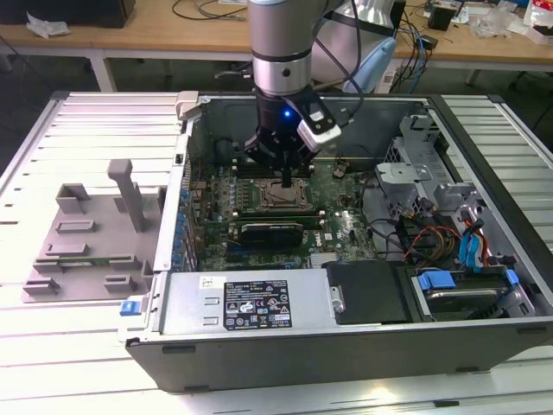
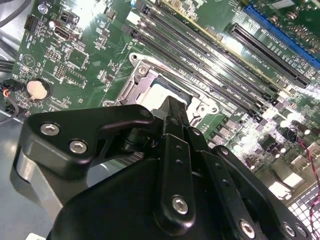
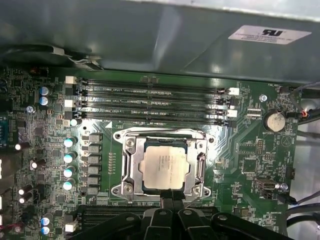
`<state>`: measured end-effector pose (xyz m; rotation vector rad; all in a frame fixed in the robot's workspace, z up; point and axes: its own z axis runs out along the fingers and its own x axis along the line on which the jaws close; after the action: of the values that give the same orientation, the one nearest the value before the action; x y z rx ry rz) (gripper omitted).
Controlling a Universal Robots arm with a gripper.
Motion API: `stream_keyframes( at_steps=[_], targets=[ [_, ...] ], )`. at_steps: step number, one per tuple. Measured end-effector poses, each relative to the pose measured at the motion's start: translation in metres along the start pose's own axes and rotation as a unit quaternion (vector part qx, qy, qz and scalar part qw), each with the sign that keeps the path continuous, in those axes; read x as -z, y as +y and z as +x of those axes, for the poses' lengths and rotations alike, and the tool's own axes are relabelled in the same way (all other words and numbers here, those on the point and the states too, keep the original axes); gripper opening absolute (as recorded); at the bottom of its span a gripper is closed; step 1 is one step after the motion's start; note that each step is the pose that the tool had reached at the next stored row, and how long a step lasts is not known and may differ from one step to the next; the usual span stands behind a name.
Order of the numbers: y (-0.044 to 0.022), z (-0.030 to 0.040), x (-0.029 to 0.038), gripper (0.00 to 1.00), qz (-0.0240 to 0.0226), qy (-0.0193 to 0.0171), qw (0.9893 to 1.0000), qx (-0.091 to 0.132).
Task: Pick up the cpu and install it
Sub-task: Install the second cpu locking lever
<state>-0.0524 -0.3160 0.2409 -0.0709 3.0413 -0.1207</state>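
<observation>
Open computer case (image 1: 388, 326) on slatted bench, motherboard (image 3: 240, 155) inside. Grey tray (image 1: 82, 251) well apart at exterior view's left. Gripper (image 1: 287, 180) down over socket frame (image 3: 127, 165), fingers drawn together to narrow tip, nothing visibly pinched. Cpu (image 3: 165, 167) lying flat in socket, tip at its edge. Risk: sideways nudge tilting chip, bending pins.
</observation>
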Motion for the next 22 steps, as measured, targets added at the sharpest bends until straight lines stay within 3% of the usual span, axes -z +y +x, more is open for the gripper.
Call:
stream_keyframes(
  at_steps=[22],
  targets=[
    [-0.0265,0.0013,-0.0020,0.11,0.0000,0.0000,1.0000,0.000]
  ],
)
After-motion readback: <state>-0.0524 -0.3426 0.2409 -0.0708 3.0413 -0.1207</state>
